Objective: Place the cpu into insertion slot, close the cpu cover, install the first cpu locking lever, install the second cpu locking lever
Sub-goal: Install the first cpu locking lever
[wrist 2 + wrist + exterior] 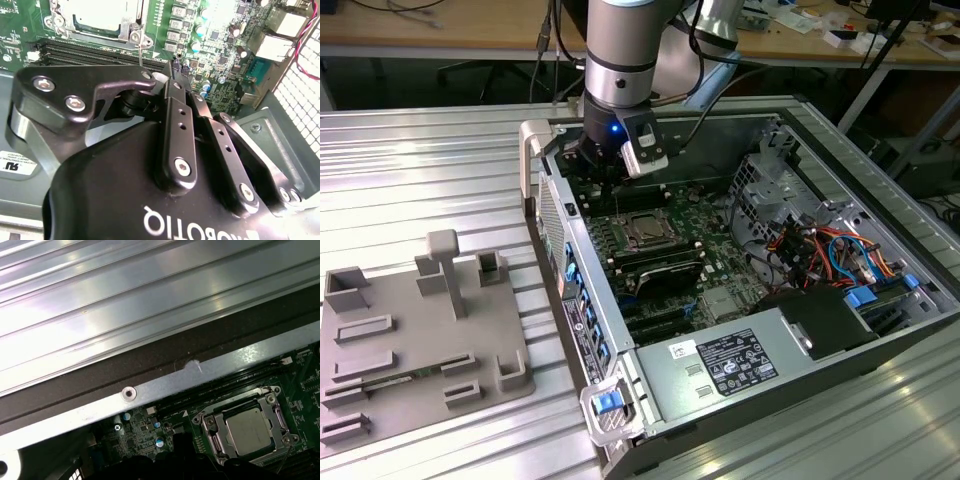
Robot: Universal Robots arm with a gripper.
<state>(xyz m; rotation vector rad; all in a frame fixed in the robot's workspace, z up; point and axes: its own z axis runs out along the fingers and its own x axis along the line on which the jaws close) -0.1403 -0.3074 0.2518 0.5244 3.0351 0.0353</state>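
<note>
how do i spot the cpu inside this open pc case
Inside the open grey metal computer case, find the green circuit board. On it sits a square silver metal frame around a flat silvery-grey square chip, the cpu. Its neighbours, the long black memory slots, are narrow strips, not squares.

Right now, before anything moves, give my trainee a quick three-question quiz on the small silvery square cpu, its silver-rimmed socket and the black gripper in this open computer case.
1. True or false: the small silvery-grey square cpu sits in the silver-rimmed insertion slot on the green circuit board.
2. The thin silver metal cpu cover is: A) standing upright on its hinge; B) lying flat around the cpu; C) lying off the board.
3. Fill in: in the exterior view, the black gripper hangs inside the open metal ___.
Key: 1 true; 2 B; 3 computer case.
</note>
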